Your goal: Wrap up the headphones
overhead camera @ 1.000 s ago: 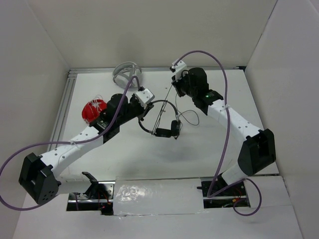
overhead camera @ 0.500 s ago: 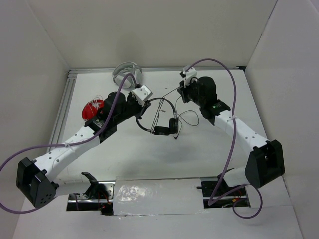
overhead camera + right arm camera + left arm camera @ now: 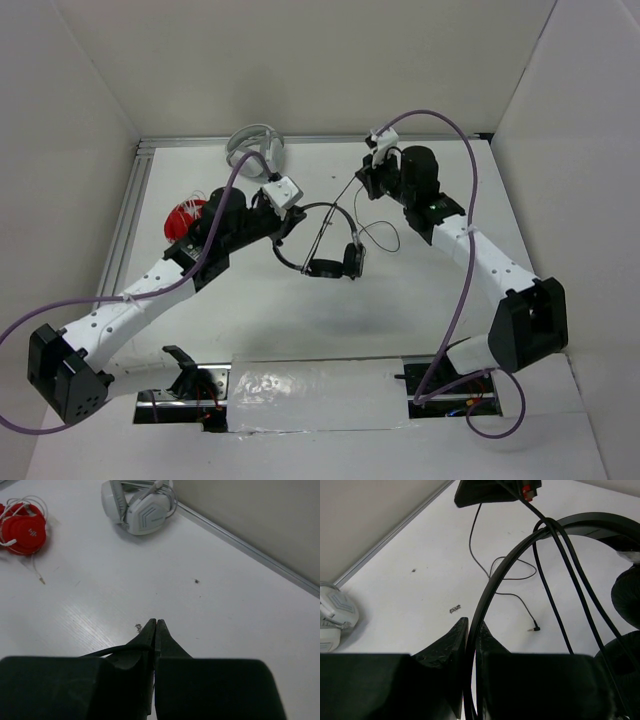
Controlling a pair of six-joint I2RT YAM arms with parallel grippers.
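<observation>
The black headphones [image 3: 325, 262] hang above the table's middle, ear pads low, thin headband arching up. My left gripper [image 3: 283, 228] is shut on the headband [image 3: 492, 585], which runs between its jaws. My right gripper [image 3: 366, 185] is shut on the thin black cable [image 3: 117, 651], which comes out to the left of its closed jaws. The cable [image 3: 340, 205] stretches taut from the right gripper down across the headband. Its loose end lies in a loop on the table [image 3: 382, 237], plug [image 3: 536, 628] on the white surface.
White/grey headphones [image 3: 255, 148] lie at the back edge and show in the right wrist view [image 3: 140, 507]. Red headphones [image 3: 187, 218] with a white cable lie at the left, partly under my left arm, and show in the right wrist view [image 3: 22, 527]. White walls enclose the table.
My right gripper has moved slightly to the right with the cable, keeping it taut. My left gripper has shifted slightly left with the headband.
</observation>
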